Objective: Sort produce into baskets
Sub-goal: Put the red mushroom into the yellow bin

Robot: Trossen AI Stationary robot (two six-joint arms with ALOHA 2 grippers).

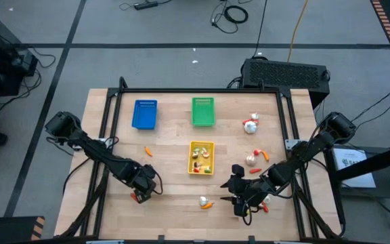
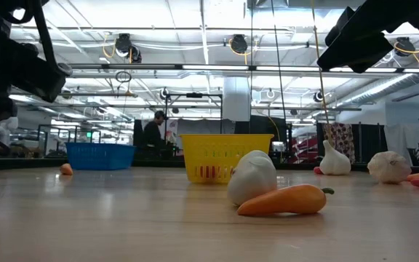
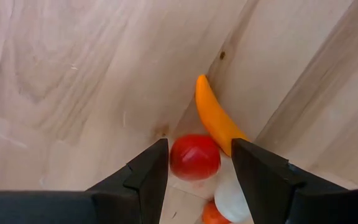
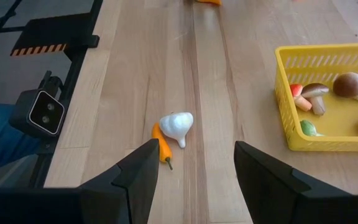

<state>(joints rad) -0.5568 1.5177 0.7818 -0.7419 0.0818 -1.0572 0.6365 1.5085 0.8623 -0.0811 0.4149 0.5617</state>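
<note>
Three baskets sit on the wooden table: blue [image 1: 144, 114], green [image 1: 203, 112] and yellow [image 1: 201, 157], the yellow one with several produce pieces in it. My left gripper [image 3: 199, 168] points down near the table's front left, open, one finger on each side of a round red piece [image 3: 194, 157]. An orange pepper [image 3: 216, 115] and a white piece [image 3: 232, 199] lie beside it. My right gripper [image 4: 194, 180] is open and holds nothing. It slants down toward a white garlic bulb [image 4: 177, 126] and an orange pepper [image 4: 161, 146] lying together on the table. My left gripper stands over the red piece [image 3: 180, 158] from above, with its fingers on two opposite sides of it. A narrow gap shows on one side. Whether either finger touches the piece, I cannot tell.
More garlic bulbs [image 1: 250, 124] [image 1: 251, 159] and small red pieces [image 1: 257, 153] lie on the right half. A small orange piece [image 1: 148, 152] lies below the blue basket. Black frame rails [image 1: 108, 115] run along the table's sides. People show in the room behind [image 2: 153, 131].
</note>
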